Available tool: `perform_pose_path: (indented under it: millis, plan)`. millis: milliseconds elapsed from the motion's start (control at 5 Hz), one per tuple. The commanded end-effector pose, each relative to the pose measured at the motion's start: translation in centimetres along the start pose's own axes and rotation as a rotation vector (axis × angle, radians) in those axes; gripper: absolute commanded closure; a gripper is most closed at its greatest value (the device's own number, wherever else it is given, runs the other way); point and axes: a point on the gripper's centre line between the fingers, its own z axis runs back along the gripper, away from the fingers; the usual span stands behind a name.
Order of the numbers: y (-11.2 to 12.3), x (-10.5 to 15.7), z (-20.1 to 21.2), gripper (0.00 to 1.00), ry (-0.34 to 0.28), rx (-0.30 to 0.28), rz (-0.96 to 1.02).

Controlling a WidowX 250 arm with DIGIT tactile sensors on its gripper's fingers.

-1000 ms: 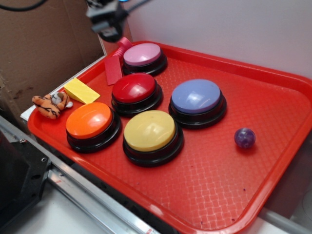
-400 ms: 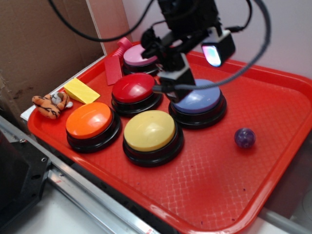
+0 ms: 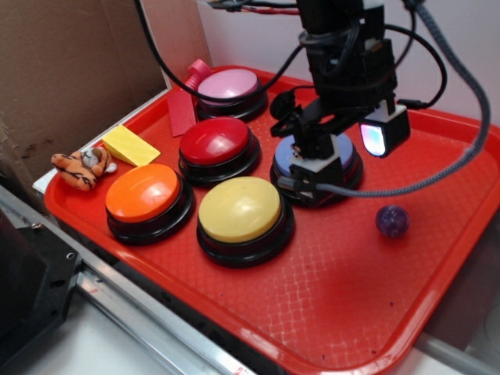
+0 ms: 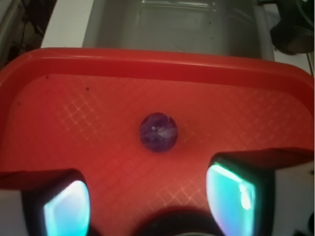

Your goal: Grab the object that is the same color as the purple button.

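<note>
Open tray floor all round the purple ball, nothing touching it; wrist view shows the ball on bare red mesh, clear gap ahead of the hand. Nearest obstacle: lavender button to its left, arm above it. Yellow button further left. Tray rim bounds the right side.

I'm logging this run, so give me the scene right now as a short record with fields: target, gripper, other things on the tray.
target: purple ball, alone on bare tray, untouched
matching button: purple button, partly hidden by the arm
gripper: gripper open, holds nothing; ball ahead between its fingers
tray: red tray
other buttons: pink, red, orange, yellow
on tray, by its left edge: tiger toy; yellow block
</note>
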Motion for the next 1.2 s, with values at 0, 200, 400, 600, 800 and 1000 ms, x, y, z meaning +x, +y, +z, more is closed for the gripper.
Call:
perform_pose_path:
  millis: [0, 200, 400, 600, 800, 1000]
  plan:
    - [-0.7, 1.8, -0.6, 0.00, 0.011, 0.041, -0.008]
    - [-0.6, 2.4, -1.9, 0.00, -0.002, 0.021, -0.034]
    - [-0.6, 2.8, -2.6, 0.00, -0.008, 0.011, -0.055]
    - [-0.4, 3.2, -3.6, 0.00, 0.019, 0.009, -0.074]
    - [-0.5, 3.4, -3.9, 0.07, 0.004, 0.008, -0.103]
    - [-0.6, 3.5, -4.3, 1.00, 0.017, 0.002, -0.079]
